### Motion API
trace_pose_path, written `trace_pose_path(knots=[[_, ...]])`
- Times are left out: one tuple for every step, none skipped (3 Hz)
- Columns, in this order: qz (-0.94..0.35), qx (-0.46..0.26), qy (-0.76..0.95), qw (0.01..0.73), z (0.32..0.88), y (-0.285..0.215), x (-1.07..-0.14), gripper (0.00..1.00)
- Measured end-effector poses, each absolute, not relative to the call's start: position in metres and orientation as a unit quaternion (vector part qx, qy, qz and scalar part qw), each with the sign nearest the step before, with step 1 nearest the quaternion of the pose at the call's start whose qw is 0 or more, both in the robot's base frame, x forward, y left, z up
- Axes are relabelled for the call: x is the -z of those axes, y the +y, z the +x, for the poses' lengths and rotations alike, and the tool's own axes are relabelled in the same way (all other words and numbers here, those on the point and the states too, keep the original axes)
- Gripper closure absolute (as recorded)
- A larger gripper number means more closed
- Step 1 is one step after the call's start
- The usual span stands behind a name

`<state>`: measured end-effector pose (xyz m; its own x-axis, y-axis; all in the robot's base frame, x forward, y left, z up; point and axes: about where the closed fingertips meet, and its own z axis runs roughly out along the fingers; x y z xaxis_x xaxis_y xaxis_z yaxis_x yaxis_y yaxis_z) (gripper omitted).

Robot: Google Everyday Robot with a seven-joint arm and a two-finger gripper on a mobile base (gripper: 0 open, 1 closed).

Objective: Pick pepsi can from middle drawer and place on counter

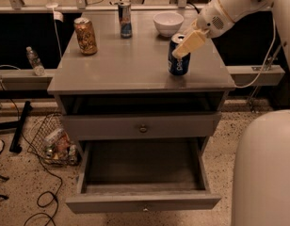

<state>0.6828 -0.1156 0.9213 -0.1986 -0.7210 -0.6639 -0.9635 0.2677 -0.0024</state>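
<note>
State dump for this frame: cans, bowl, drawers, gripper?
pepsi can: upright on the counter, right side
gripper: at the pepsi can's top, above the counter
middle drawer: pulled open, no can inside
drawer above: shut
orange-gold can: upright
slim can: upright
bowl: right way up

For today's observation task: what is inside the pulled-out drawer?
Drawer looks bare; its front wall hides the nearest strip. The can stands on the counter, gripper at its rim.
</note>
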Motion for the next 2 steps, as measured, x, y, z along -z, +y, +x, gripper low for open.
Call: trace_pose_path(knots=[[-0.534,-0.239,0.758,0.287,0.6898,-0.1194,-0.9153,1.00],[-0.533,-0.239,0.758,0.290,0.6932,-0.1160,-0.9138,0.82]])
